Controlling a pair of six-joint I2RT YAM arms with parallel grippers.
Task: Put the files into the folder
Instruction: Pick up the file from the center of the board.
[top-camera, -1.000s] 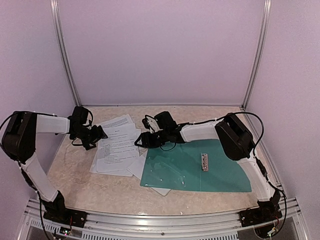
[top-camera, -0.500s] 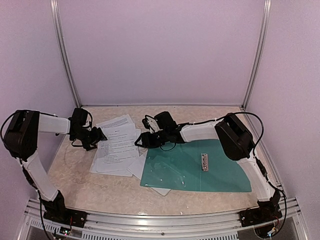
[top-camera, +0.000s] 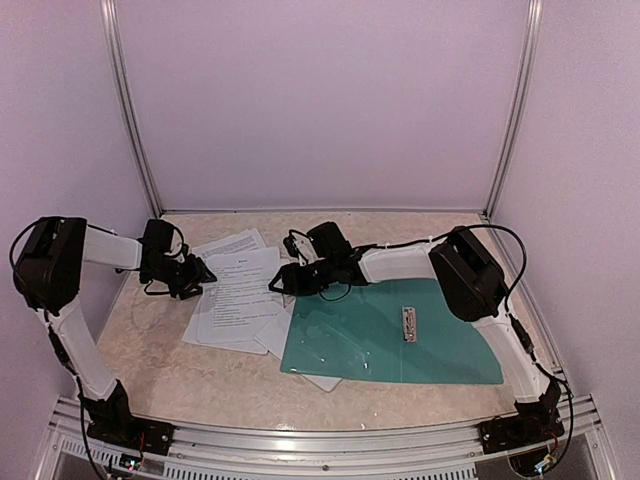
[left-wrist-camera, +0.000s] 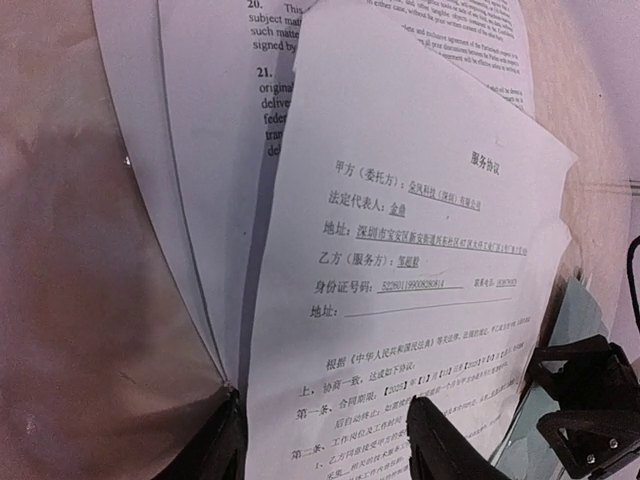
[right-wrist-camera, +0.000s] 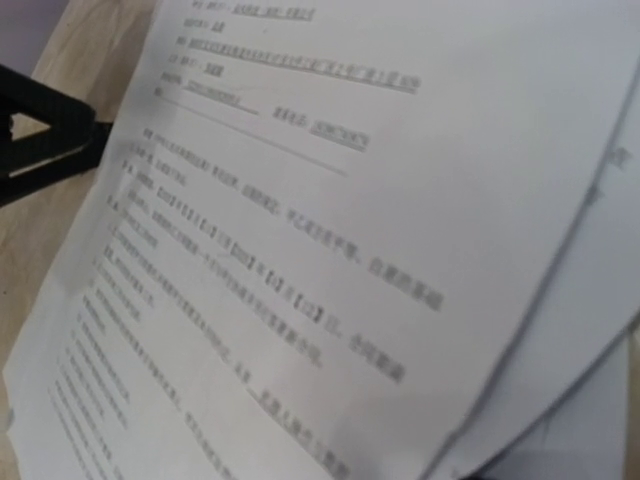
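Observation:
The files (top-camera: 238, 295) are a loose fan of white printed sheets lying left of centre on the table. The folder (top-camera: 420, 345) is dark teal and lies open and flat to their right, with its small metal clip (top-camera: 408, 323) showing. My left gripper (top-camera: 203, 272) is at the stack's left edge. Its jaws stand apart, with one black finger (left-wrist-camera: 440, 445) over the top sheet (left-wrist-camera: 400, 250) and the other (left-wrist-camera: 222, 440) beside that sheet's edge. My right gripper (top-camera: 280, 284) is at the stack's right edge. In the right wrist view the top sheet (right-wrist-camera: 350, 200) hides its fingers.
A white sheet corner (top-camera: 322, 381) pokes out from under the folder's near left corner. Pale walls and aluminium posts (top-camera: 130, 110) close in the back and sides, and a metal rail (top-camera: 320, 440) runs along the near edge. The table (top-camera: 160, 360) is beige and marbled.
My left gripper's jaws have narrowed at the stack's left edge, and the left arm has shifted a little. The right arm and the folder have stayed in place.

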